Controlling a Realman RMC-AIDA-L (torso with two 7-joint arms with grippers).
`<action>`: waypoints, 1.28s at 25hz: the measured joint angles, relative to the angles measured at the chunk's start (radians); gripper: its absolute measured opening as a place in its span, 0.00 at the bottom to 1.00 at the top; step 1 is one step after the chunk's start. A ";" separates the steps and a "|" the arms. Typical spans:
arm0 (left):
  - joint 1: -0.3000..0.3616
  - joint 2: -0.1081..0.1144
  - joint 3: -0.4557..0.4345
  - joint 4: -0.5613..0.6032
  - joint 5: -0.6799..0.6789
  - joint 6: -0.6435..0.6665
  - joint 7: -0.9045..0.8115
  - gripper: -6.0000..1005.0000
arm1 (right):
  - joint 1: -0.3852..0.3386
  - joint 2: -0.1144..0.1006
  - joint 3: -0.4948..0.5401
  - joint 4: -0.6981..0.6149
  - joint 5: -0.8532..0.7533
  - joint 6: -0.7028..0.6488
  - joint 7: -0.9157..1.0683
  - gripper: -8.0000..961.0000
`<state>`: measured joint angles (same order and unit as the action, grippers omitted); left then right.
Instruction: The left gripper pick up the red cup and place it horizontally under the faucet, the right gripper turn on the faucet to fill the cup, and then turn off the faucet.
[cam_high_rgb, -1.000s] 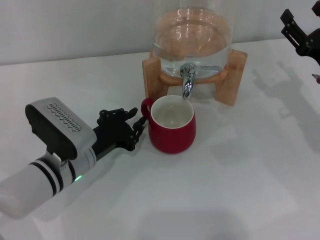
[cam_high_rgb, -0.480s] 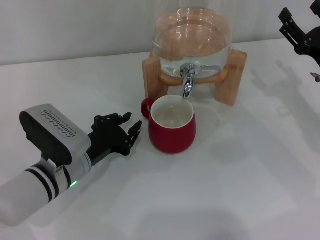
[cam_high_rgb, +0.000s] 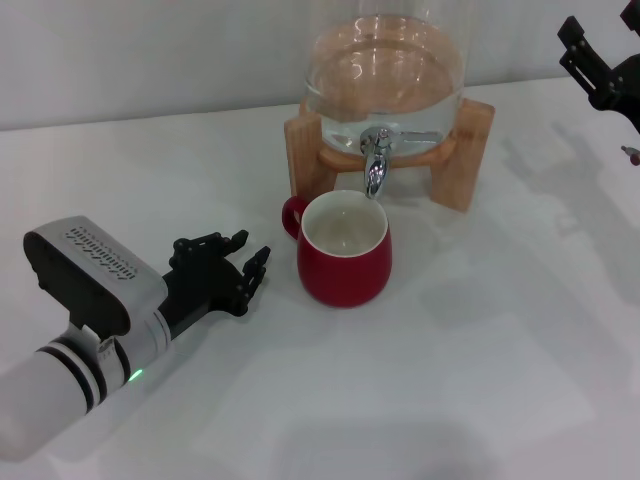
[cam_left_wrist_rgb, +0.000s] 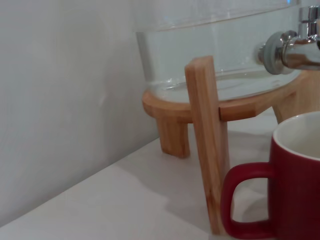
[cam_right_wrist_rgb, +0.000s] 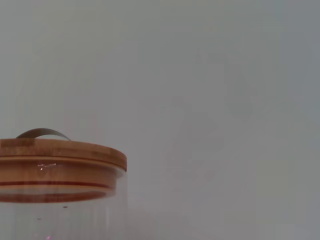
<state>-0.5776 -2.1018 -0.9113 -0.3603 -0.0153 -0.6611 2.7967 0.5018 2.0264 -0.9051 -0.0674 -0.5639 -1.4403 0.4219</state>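
The red cup (cam_high_rgb: 343, 252) stands upright on the white table, its white inside showing, directly below the spout of the chrome faucet (cam_high_rgb: 375, 162). Its loop handle points toward my left gripper (cam_high_rgb: 250, 251), which lies low on the table a short way to the cup's left, open and holding nothing, apart from the handle. In the left wrist view the red cup (cam_left_wrist_rgb: 296, 185) and its handle sit close beside the stand's wooden leg, with the faucet (cam_left_wrist_rgb: 295, 47) above. My right gripper (cam_high_rgb: 598, 62) hangs at the far upper right, high above the table, well away from the faucet.
The glass dispenser (cam_high_rgb: 385, 70) holds water and sits in a wooden stand (cam_high_rgb: 470, 150) at the back centre. Its wooden lid (cam_right_wrist_rgb: 60, 152) shows in the right wrist view. A pale wall runs behind the table (cam_high_rgb: 450, 380).
My left gripper has drawn back leftward and toward me, away from the cup's handle it was next to. The cup has stayed put. The right arm has hardly moved.
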 joint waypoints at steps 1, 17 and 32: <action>0.000 0.000 0.000 0.001 -0.001 0.000 0.000 0.32 | 0.000 0.000 0.000 0.000 0.000 0.000 0.000 0.88; 0.025 0.005 -0.103 0.025 -0.007 -0.007 0.026 0.32 | 0.001 -0.001 0.000 0.000 -0.001 0.008 0.000 0.88; 0.089 0.020 -0.343 0.105 0.002 -0.041 0.027 0.40 | -0.009 -0.003 0.007 0.002 0.007 0.009 0.001 0.88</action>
<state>-0.4885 -2.0823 -1.2542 -0.2551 -0.0128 -0.7018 2.8241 0.4933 2.0232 -0.8984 -0.0656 -0.5572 -1.4316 0.4230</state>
